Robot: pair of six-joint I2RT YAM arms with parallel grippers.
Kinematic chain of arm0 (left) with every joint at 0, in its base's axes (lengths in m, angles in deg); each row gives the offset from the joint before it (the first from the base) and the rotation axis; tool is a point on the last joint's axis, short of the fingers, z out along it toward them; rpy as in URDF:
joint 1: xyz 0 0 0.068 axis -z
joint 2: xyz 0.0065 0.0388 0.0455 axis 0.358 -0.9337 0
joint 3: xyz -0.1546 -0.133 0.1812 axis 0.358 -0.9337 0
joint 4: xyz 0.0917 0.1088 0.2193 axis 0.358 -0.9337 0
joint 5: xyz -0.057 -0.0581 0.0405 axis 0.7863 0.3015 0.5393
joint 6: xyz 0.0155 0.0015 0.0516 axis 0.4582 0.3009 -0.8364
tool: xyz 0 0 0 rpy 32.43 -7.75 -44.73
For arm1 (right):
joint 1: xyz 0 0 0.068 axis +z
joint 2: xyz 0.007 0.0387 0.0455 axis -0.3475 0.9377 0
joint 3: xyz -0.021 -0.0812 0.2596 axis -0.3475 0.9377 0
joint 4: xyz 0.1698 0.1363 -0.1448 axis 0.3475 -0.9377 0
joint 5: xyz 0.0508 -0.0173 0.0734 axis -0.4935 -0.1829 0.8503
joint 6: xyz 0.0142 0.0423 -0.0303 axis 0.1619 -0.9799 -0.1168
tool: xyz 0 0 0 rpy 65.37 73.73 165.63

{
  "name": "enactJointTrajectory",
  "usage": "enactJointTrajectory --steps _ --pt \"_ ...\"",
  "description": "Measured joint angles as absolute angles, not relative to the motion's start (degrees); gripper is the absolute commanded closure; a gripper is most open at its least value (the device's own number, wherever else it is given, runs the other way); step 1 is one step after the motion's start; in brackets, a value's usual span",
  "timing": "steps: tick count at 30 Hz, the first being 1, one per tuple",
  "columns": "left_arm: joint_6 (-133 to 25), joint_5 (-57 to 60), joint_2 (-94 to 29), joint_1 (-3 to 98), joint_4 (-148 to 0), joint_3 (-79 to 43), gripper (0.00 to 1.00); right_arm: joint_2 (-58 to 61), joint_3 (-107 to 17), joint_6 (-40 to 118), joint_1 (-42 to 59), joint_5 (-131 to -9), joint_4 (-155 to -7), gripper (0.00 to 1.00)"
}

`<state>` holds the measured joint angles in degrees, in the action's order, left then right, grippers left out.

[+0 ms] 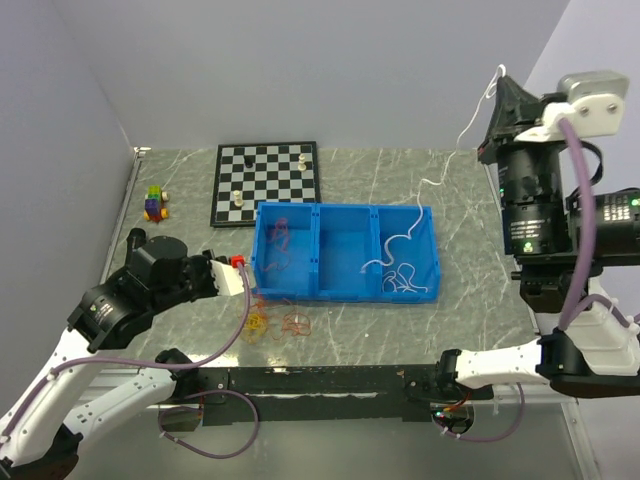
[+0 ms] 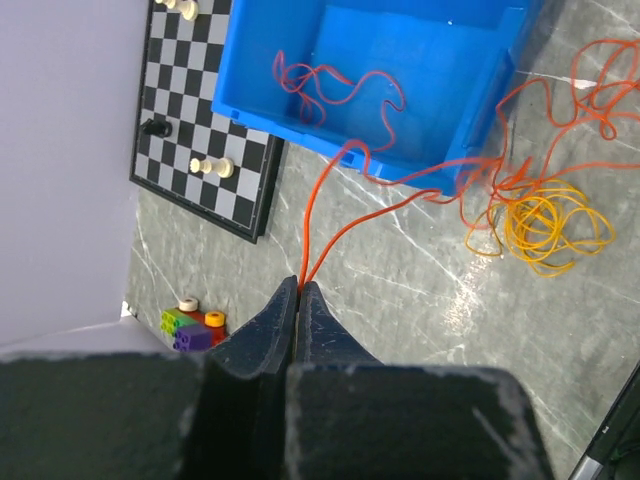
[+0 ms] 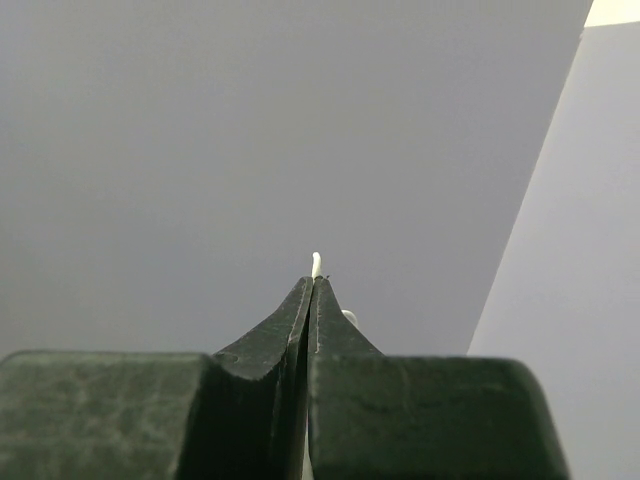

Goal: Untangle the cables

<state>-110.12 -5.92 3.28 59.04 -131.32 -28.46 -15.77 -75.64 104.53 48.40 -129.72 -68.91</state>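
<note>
The cables lie in several groups. A red one (image 1: pixel 280 245) curls in the left compartment of the blue bin (image 1: pixel 345 292). White ones (image 1: pixel 400 272) sit in the right compartment. An orange and yellow tangle (image 1: pixel 275 320) rests on the table in front of the bin. My left gripper (image 2: pixel 300 286) is shut on two orange-red strands (image 2: pixel 320 215), which run up to the bin's corner and to the tangle beside the yellow coil (image 2: pixel 545 220). My right gripper (image 3: pixel 314 279) is raised high at the far right, shut on a white cable end (image 3: pixel 316 262). That white cable (image 1: pixel 462 140) hangs down toward the bin.
A chessboard (image 1: pixel 265 185) with a few pieces lies behind the bin. Coloured toy blocks (image 1: pixel 155 203) stand at the far left by the wall. The bin's middle compartment (image 1: pixel 347 250) holds nothing. A black rail (image 1: pixel 320 380) runs along the table's near edge.
</note>
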Motion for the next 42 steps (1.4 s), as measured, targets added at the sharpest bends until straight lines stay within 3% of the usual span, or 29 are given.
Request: enactJointTrajectory --steps 8,16,28,42 --pt "-109.91 -4.93 2.82 59.04 -131.47 -29.55 0.99 -14.2 -80.47 105.23 47.94 -128.25 -69.47 1.0" --pt "-109.69 -4.45 2.53 59.04 -131.51 -29.6 0.99 -18.92 -68.47 102.1 43.81 -128.16 -68.77 1.0" --pt "-109.23 -3.21 1.9 59.04 -131.56 -27.26 0.99 -21.91 -50.9 80.84 30.3 -123.53 -80.12 1.0" --pt "-109.12 -2.03 2.01 59.04 -131.56 -27.08 0.99 -26.63 -36.08 64.71 23.37 -121.98 -86.96 1.0"
